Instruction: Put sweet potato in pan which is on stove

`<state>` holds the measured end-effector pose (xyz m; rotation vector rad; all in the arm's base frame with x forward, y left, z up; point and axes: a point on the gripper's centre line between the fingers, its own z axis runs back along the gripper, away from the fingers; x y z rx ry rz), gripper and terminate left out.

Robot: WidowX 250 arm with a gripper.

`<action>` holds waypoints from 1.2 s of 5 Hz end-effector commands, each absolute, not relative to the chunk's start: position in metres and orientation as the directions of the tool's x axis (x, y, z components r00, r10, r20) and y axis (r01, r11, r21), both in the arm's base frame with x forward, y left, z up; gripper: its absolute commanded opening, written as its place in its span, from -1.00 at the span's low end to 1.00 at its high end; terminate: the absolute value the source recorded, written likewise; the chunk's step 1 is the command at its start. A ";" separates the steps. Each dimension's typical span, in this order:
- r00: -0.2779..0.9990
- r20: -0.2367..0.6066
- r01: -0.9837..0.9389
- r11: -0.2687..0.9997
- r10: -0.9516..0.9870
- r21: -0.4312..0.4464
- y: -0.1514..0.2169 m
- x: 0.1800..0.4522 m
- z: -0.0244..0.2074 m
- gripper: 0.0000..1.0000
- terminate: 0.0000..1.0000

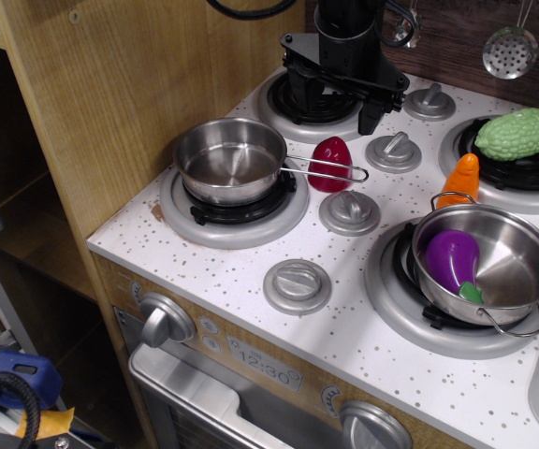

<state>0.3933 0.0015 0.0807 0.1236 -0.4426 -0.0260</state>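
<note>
You have the sweet potato (330, 163) lying on the white top of the stove (251, 271), just beside the pan (230, 161) and right behind its thin wire handle, between two grey knobs (349, 211). The pan sits empty on the front left burner. Your gripper (340, 75) hangs above the back left burner, near the sweet potato but not touching it; the jaws hold nothing, and how wide they stand I cannot tell from this angle.

The toy looks smooth and glossy, so it may slip out or roll away if you close off-centre. When you descend, the jaws can also catch the wire handle and turn or tip the light pan off its burner.
</note>
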 end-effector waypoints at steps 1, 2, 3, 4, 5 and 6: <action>0.903 0.426 -0.002 0.992 -0.052 0.125 0.002 0.393 0.081 1.00 -1.00; 0.896 0.440 0.010 0.994 -0.057 0.109 0.004 0.402 0.068 1.00 -1.00; 0.892 0.449 0.020 0.996 -0.059 0.091 0.007 0.408 0.055 1.00 -1.00; 0.893 0.448 0.022 0.997 -0.051 0.070 0.007 0.406 0.044 1.00 -1.00; 0.891 0.451 0.032 0.998 -0.057 0.062 0.012 0.407 0.036 1.00 -1.00; 0.889 0.456 0.034 0.999 -0.047 0.035 0.013 0.410 0.027 1.00 -1.00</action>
